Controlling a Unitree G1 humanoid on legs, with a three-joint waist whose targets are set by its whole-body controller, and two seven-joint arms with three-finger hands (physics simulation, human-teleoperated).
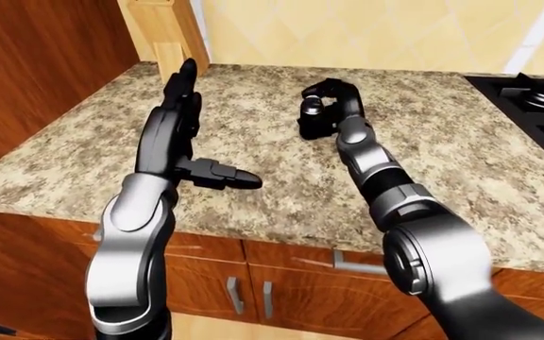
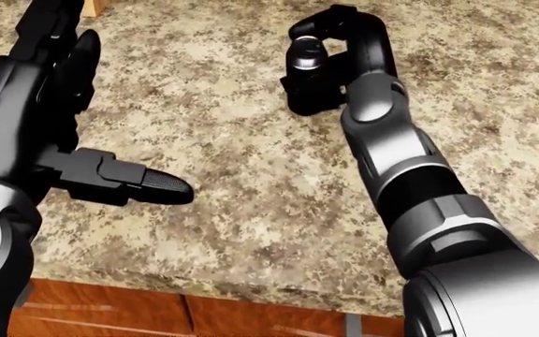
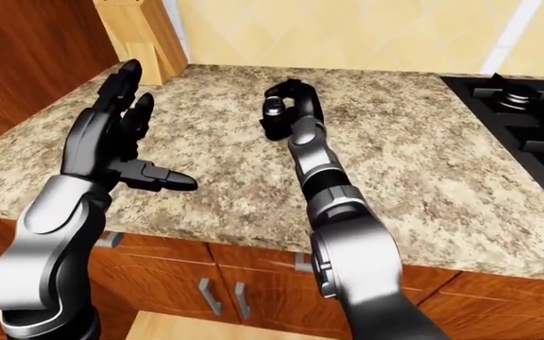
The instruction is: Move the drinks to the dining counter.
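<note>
**Right hand wrapped on the drink, left hand spread wide**

Now the right hand (image 2: 321, 60) is curled over a small dark bottle (image 2: 305, 57) with a silvery cap, standing upright on the granite bench (image 2: 251, 182). Its fingers (image 2: 312, 27) arch over the top and down the bottle's side, closed round it. The bottle sits near the middle of the bench, well apart from the near edge.

Over on the other side, the left hand (image 3: 111, 145) is open, palm upright, fingers pointing up and the thumb jutting out toward the bottle, well apart from it and holding nothing.

The head view looks steeply down and gives only bench top, the two arms and a strip of wooden cabinet (image 2: 110, 309) below the bench edge. The eye views pull back and add more: a black stove (image 1: 537, 106) to the right of the bottle, a pale wooden block (image 3: 140, 32) at the bench's far left corner beyond the left hand, a tiled wall (image 3: 347, 32) behind, and cabinet handles (image 3: 220, 294) under the bench.
</note>
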